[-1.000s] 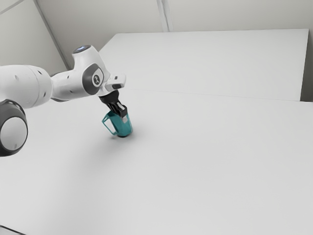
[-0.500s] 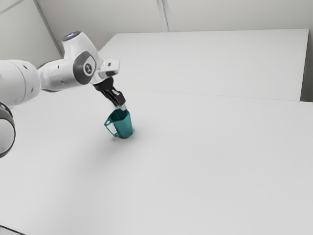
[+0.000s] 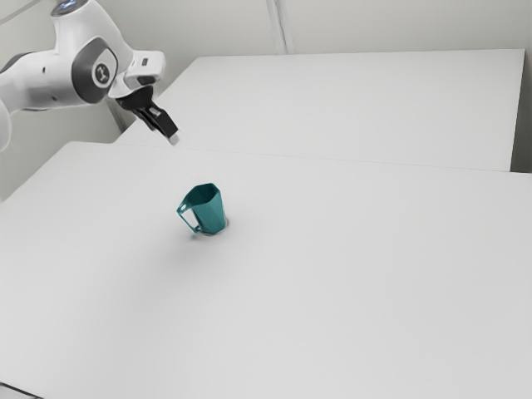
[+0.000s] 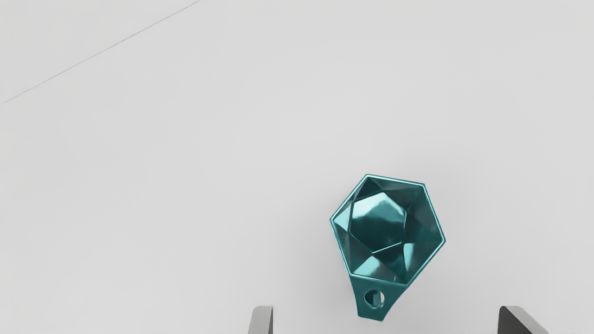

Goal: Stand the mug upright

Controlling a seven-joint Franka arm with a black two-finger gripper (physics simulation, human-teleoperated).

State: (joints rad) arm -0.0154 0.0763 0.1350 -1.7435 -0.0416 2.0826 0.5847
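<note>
My pincer is wide, nothing btwn the tips, up above the table & well apart from the mug. Teal mug stands upright on the tabletop, open rim up, handle twd the exterior view's left.

Teal faceted mug upright on the table.

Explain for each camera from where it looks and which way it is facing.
Exterior view: at the arm's side, looking down across the table and the upright mug; the arm and gripper show.
Wrist view: on the arm's hand, looking down at the table and into the mug's opening; two fingertips show, apart.
Both share the mug, table and gripper.
</note>
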